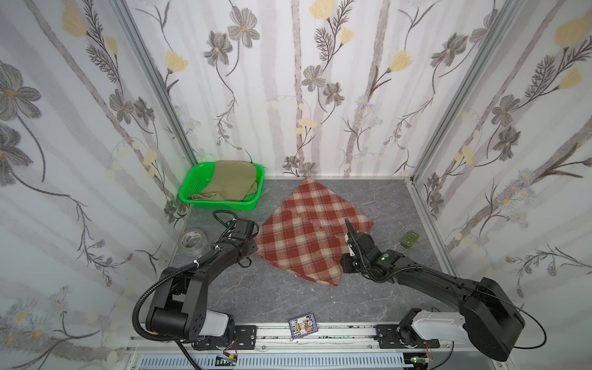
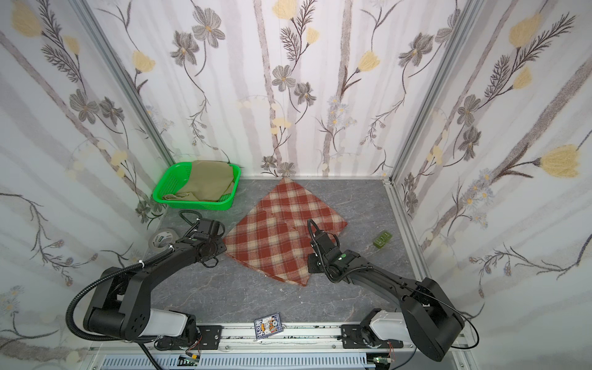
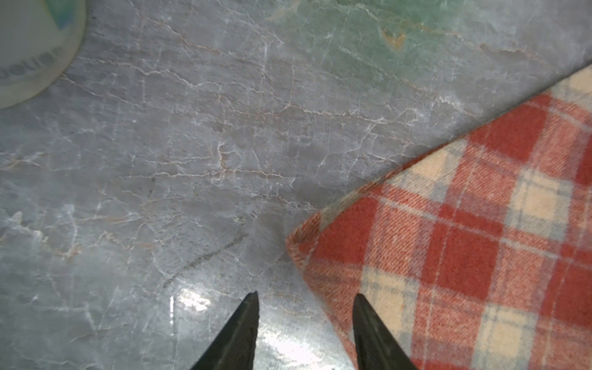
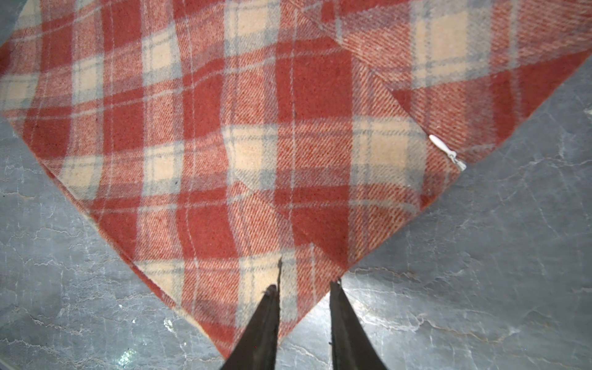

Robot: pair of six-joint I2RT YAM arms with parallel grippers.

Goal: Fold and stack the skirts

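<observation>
At the near edge of the grey marbled table (image 1: 272, 301), about midway along it, a small printed card packet (image 1: 302, 326) lies partly on the metal rail. Farther in, the plaid skirt (image 1: 304, 224) lies flat in the middle of the table as a diamond. 1 corner points toward the near edge and the opposite corner touches the far edge at the wall.

The left gripper (image 3: 306, 294) hangs at the skirt's left corner with its 2 fingers spread and nothing between them. 1 fingertip is over the cloth's border, the other over bare table. The right gripper (image 4: 304, 285) is at the skirt's right-hand border, its 2 fingers a narrow gap apart and not pinching. 1 is over the plaid, the other over the table just beside the hem. A white zipper pull (image 4: 445, 150) shows along that border.

A tape roll (image 1: 191, 240) sits by the left edge, and a small green block (image 1: 410, 239) lies near the right edge. In the far left corner the green basket (image 1: 192, 189) holds the khaki skirt (image 1: 229, 181), bunched inside.
</observation>
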